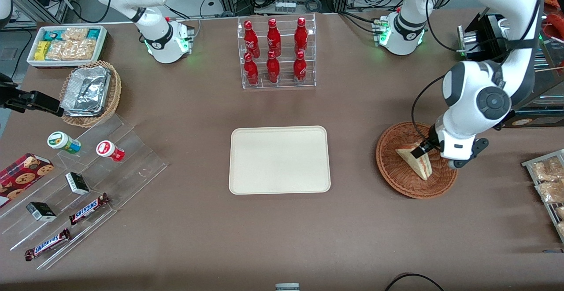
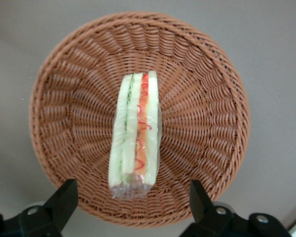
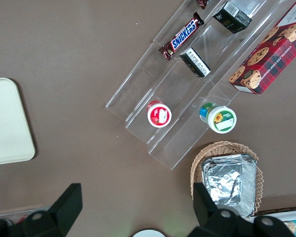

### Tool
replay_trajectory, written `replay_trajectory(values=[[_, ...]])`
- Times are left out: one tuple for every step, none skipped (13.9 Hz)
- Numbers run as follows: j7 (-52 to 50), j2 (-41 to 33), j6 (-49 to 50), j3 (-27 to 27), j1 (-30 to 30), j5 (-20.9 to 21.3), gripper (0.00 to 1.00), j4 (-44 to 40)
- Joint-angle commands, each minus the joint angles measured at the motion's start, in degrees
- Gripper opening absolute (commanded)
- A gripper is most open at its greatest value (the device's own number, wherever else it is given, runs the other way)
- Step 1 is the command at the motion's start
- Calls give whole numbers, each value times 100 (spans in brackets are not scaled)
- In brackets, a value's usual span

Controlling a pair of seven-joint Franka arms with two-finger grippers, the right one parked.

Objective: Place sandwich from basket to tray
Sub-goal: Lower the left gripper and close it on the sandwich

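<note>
The sandwich (image 1: pixel 414 161) (image 2: pixel 135 131), a clear-wrapped wedge of pale bread with red and green filling, lies in the middle of the round reddish-brown wicker basket (image 1: pixel 396 181) (image 2: pixel 207 98). My left gripper (image 1: pixel 425 149) (image 2: pixel 132 186) hangs just above the basket, over the sandwich. It is open: its two black fingers (image 2: pixel 64 195) stand wide apart, one on each side of the sandwich's wrapped end, touching nothing. The cream rectangular tray (image 1: pixel 279 159) (image 3: pixel 5 123) lies flat at the table's middle, beside the basket toward the parked arm's end, with nothing on it.
A clear rack of red bottles (image 1: pixel 276 53) stands farther from the camera than the tray. A white snack bin (image 1: pixel 66 44), a tan basket of foil containers (image 1: pixel 90 93) and an acrylic step display (image 1: pixel 88 185) sit toward the parked arm's end. Bagged snacks (image 1: pixel 546 181) lie at the working arm's end.
</note>
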State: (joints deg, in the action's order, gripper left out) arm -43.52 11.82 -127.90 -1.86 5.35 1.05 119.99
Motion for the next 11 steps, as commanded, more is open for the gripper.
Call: replay_trajectory(values=[[-113, 250, -261, 10, 36, -17, 100, -2], [-113, 320, -332, 19, 36, -17, 100, -2], [-113, 382, -411, 28, 36, -17, 100, 15], [-113, 435, -446, 36, 27, -17, 100, 33], [-113, 496, -464, 45, 27, -17, 100, 33], [-113, 540, -473, 54, 27, -17, 100, 50], [-113, 576, -473, 54, 18, -17, 100, 50], [-113, 611, -473, 71, 18, -8, 99, 68], [-121, 611, -473, 72, 10, -17, 92, 129], [-139, 611, -473, 72, 1, -8, 82, 156], [-209, 629, -464, 80, -8, -8, 60, 173]])
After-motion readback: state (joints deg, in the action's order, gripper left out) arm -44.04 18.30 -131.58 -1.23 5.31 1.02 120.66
